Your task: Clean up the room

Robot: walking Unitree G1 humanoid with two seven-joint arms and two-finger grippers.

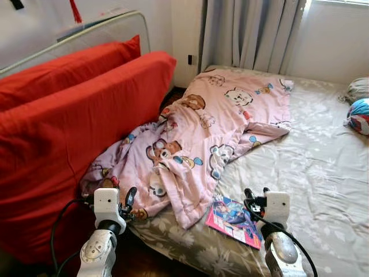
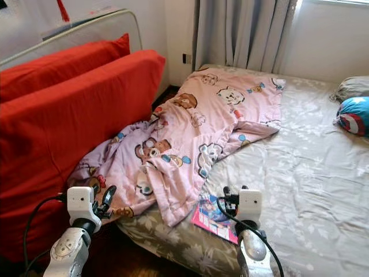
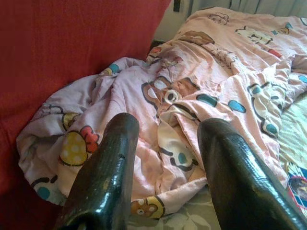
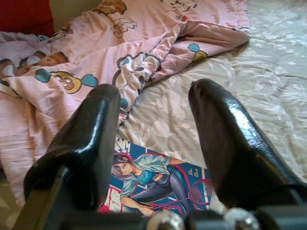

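Left eye view: pink blanket (image 1: pixel 213 127) runs diagonally across bed (image 1: pixel 323 173); both grippers' jaws open, empty.

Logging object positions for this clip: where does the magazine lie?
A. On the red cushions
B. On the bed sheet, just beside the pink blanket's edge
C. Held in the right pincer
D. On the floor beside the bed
B: the magazine lies flat on the grey sheet, its near corner slipping under the blanket; the right pincer is open above it, holding nothing.
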